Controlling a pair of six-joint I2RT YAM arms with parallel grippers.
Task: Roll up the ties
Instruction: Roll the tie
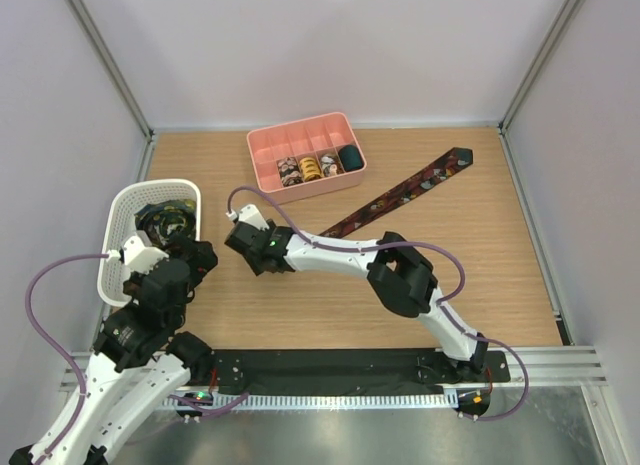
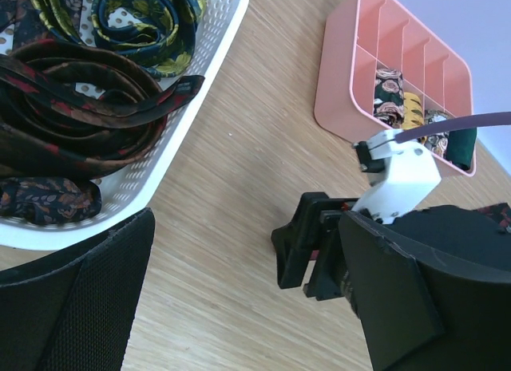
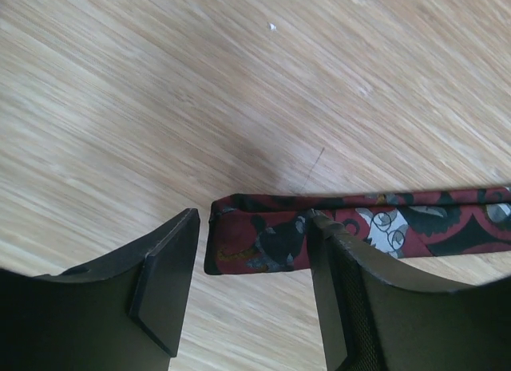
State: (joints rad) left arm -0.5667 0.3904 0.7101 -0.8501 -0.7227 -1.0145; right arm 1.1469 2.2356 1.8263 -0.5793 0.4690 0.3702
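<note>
A dark-red printed fabric necktie (image 1: 410, 190) lies flat and diagonal on the grained wooden desk (image 1: 500, 275), its pointed end toward the far right corner. Its blunt folded end sits between the half-parted matte black fingers of the right gripper (image 3: 251, 223), unclamped. The left gripper (image 2: 247, 219) gapes wide and empty beside the white mesh basket (image 1: 115, 235) at the left edge.

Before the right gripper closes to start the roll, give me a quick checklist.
1. End of dark red patterned fabric tie between fingers of right gripper: ok.
2. Tie pinched: not ok, gap beside one finger.
3. Tie's length straight on wooden table, apart from pink plastic divided tray: ok.
4. Left gripper open, empty, by white mesh basket: ok.
5. Empty tray compartment free: ok, back row.
</note>
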